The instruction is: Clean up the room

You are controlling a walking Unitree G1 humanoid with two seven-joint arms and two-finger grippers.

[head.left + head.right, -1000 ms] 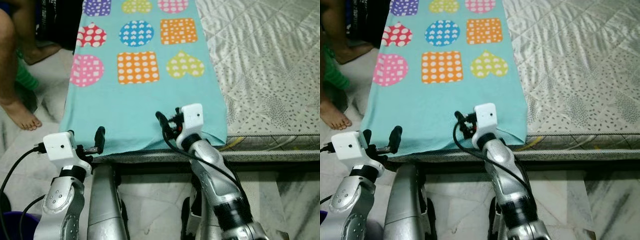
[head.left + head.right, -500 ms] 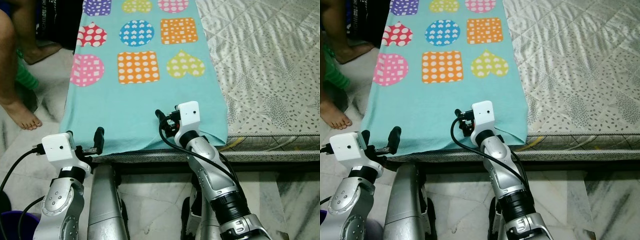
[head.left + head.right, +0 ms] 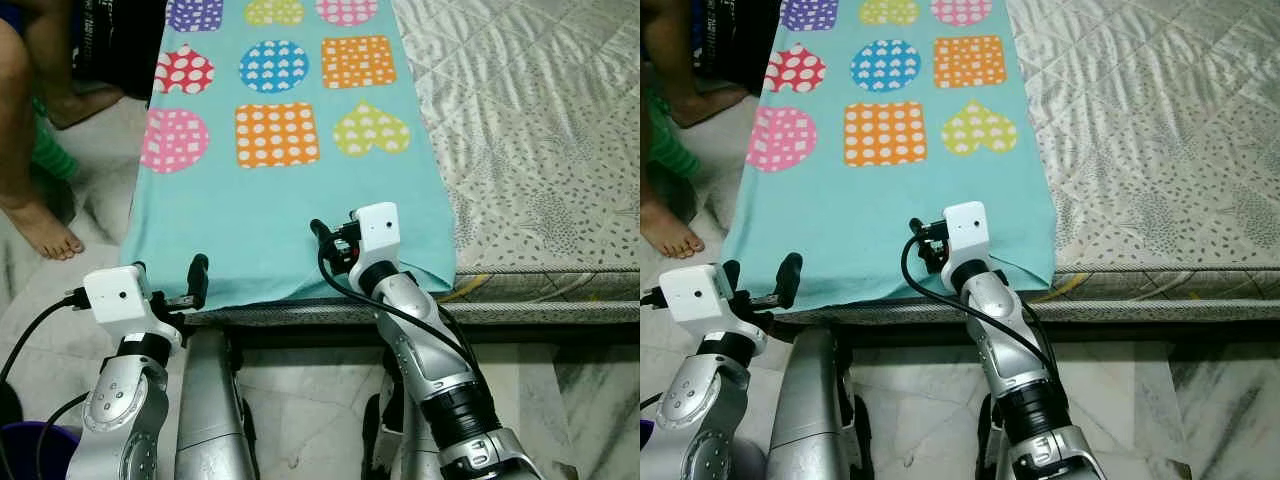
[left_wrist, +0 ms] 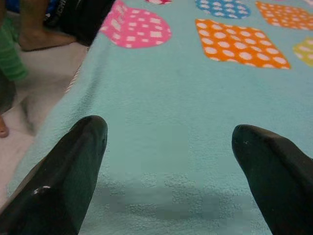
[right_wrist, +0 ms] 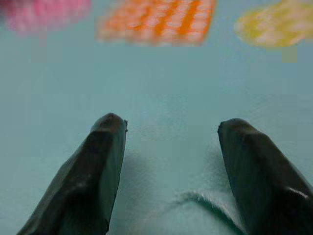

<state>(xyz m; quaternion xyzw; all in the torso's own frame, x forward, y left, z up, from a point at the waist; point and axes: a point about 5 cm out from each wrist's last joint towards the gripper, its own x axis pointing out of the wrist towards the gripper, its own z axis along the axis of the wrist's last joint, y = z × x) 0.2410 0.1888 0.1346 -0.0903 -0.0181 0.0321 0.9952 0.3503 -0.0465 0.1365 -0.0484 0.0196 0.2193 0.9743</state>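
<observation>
Left hand (image 3: 168,283) and right hand (image 5: 168,166), both released, poised over turquoise blanket (image 3: 270,210) hem on bed (image 3: 540,130), likely for gripping.

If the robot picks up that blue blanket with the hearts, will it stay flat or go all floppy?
Probably floppy: the blanket already droops over the bed's edge. It looks like thin fleece, so likely light. Both open tools, left and right, sit at its near edge; lifted there, the rest would likely sag and drag.

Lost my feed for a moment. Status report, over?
Both end effectors open: left and right poised at the near edge of the teal patterned blanket on the bed. Nothing grasped. Person's foot to the left.
</observation>
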